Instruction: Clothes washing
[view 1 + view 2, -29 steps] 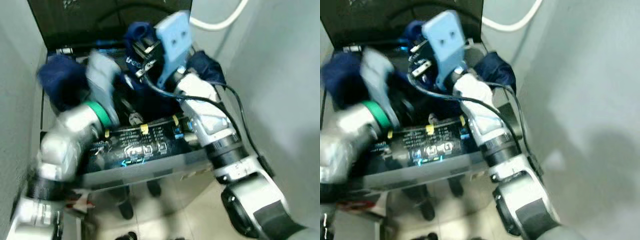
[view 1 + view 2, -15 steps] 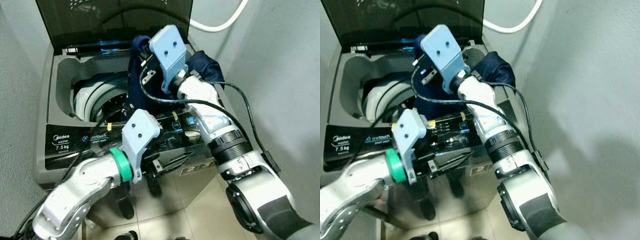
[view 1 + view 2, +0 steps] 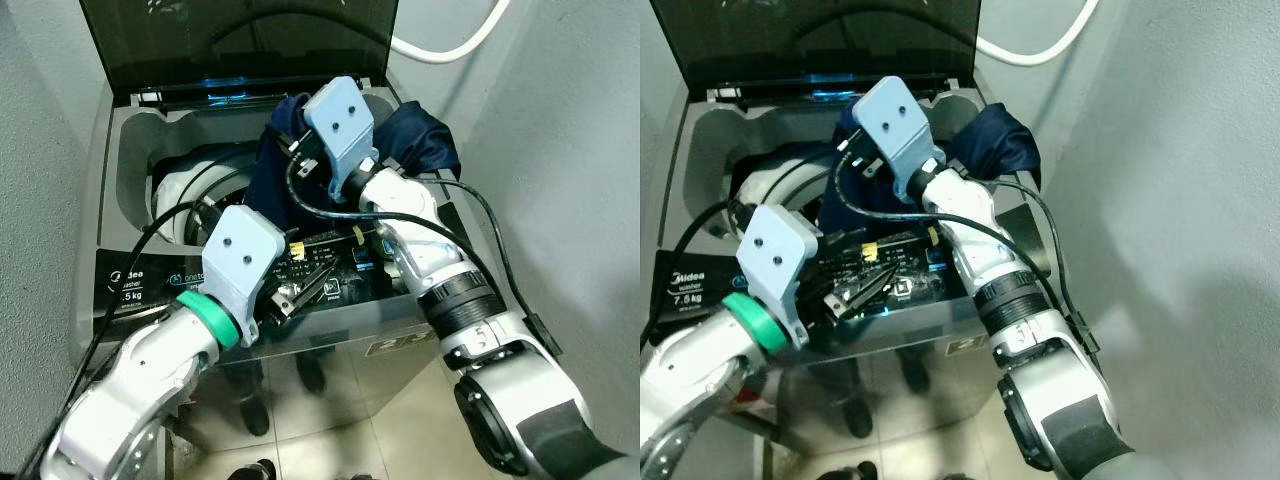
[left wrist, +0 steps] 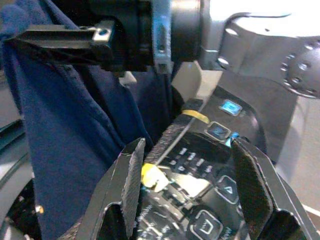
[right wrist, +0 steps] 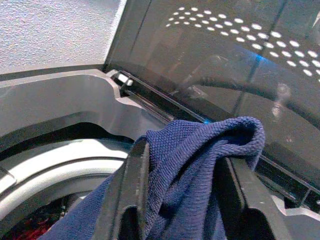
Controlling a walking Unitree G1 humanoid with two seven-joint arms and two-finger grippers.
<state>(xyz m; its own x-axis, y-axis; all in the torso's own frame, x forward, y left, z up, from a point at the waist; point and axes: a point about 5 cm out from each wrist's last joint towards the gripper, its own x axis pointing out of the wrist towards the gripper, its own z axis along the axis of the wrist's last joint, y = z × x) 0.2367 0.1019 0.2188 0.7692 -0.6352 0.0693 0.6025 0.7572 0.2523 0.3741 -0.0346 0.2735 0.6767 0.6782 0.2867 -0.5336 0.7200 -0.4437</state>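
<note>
**Navy garment hanging over the washer tub**

Navy garment [image 3: 275, 170] is being held up by the right gripper [image 5: 185, 165], whose two black fingers [image 5: 131, 190] are clenching a bunched fold of the knit cloth just below the raised lid [image 3: 240, 40]. From there the cloth is draping down toward the drum [image 3: 185, 195] of the washing machine [image 3: 120, 280], while another part of it is lying over the machine's right rear corner, so it is not yet inside the tub.

The step in hand appears to be loading: the garment is being carried over the opening. The next move probably calls for lowering the right gripper into the drum mouth and letting go, with the part resting on the corner drawn in as well, or it may stay snagged on the rim.

The left gripper [image 4: 185, 165] is hovering over the control panel [image 4: 210, 200], its jaws standing apart and grasping nothing; the cloth is hanging beside its fingers, and contact cannot be judged. It seems placed to help push the fabric down.
</note>
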